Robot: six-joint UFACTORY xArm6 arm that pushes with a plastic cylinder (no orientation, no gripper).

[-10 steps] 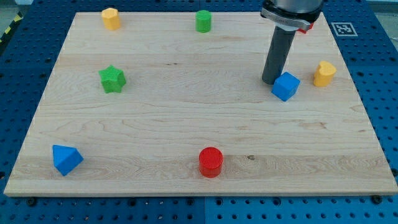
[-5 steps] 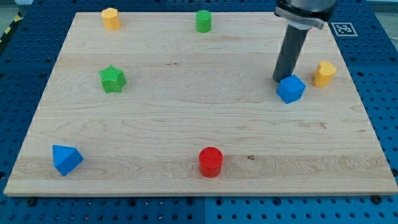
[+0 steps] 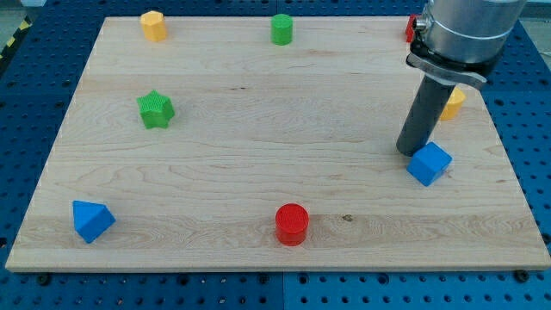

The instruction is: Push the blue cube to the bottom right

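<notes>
The blue cube (image 3: 430,164) lies on the wooden board (image 3: 258,172) at the view's right, a little below mid-height. My tip (image 3: 409,152) is at the end of the dark rod, touching the cube's upper left side. The rod rises toward the view's top right and partly hides a yellow block (image 3: 453,102).
A blue triangular block (image 3: 91,220) sits at the bottom left, a red cylinder (image 3: 292,224) at the bottom middle. A green star (image 3: 155,109) is at the left, a yellow block (image 3: 153,25) and a green cylinder (image 3: 281,28) at the top. A red block (image 3: 411,27) peeks out beside the arm.
My tip has moved down and right, pushing the blue cube the same way, from beside the yellow block toward the board's lower right.
</notes>
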